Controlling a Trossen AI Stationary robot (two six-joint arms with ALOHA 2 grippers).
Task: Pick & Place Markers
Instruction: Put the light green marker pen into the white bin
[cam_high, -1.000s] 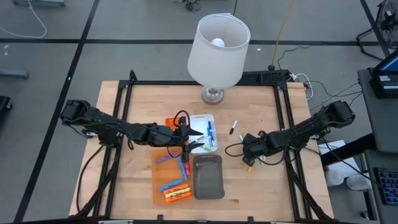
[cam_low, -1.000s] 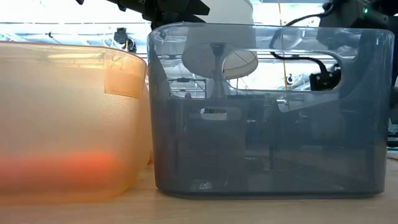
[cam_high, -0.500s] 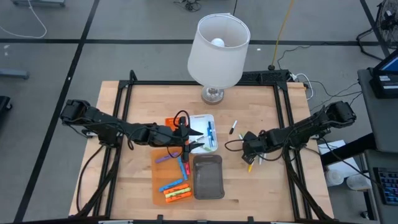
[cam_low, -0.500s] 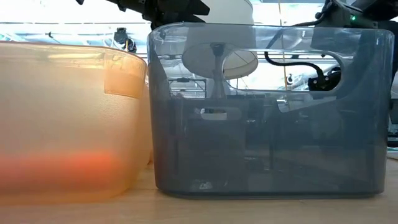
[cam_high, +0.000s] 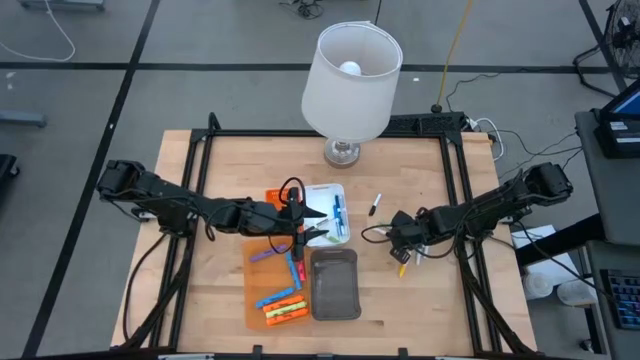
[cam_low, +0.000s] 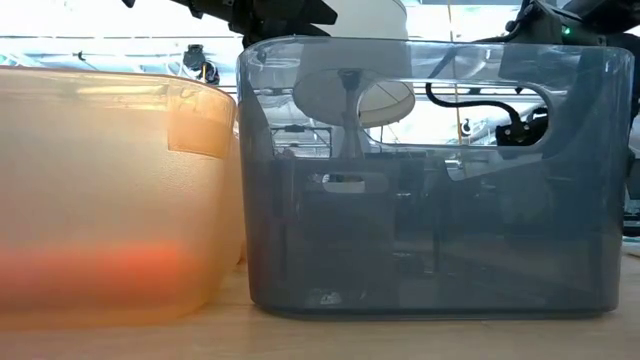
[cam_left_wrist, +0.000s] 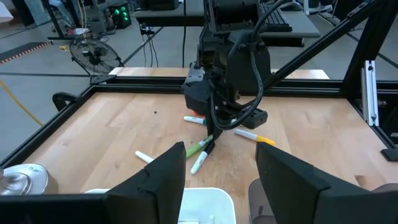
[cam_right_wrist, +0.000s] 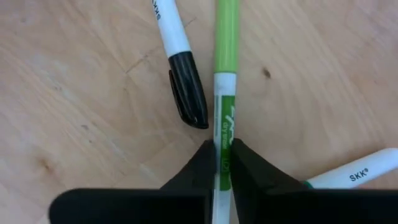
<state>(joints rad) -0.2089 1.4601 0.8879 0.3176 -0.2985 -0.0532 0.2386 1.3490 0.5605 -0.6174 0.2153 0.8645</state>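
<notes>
My right gripper (cam_right_wrist: 222, 163) points down at the table right of the grey tray (cam_high: 335, 283) and is shut on a green marker (cam_right_wrist: 225, 74). Beside that marker lie a black-capped white marker (cam_right_wrist: 180, 74) and another white marker (cam_right_wrist: 348, 177). My left gripper (cam_left_wrist: 221, 180) hovers open over the white tray (cam_high: 326, 192), which holds blue markers (cam_high: 339, 213). The orange tray (cam_high: 258, 300) holds orange, blue and purple markers (cam_high: 284, 305). One black marker (cam_high: 374, 205) lies alone on the table. My right gripper pinches the green marker's labelled barrel (cam_right_wrist: 224, 134) between its two fingers. The fingers (cam_left_wrist: 210, 144) come from above, pointing steeply down, and lie across the marker. The marker lies flat on the wooden table.
A lamp (cam_high: 352, 80) with a white shade stands at the table's far middle. A black frame rail (cam_high: 205, 160) runs around the table top. In the low view the orange tray's wall (cam_low: 110, 200) and the grey tray's wall (cam_low: 430, 180) fill the picture.
My right gripper has sunk a little toward the markers on the table and shifted sideways.
</notes>
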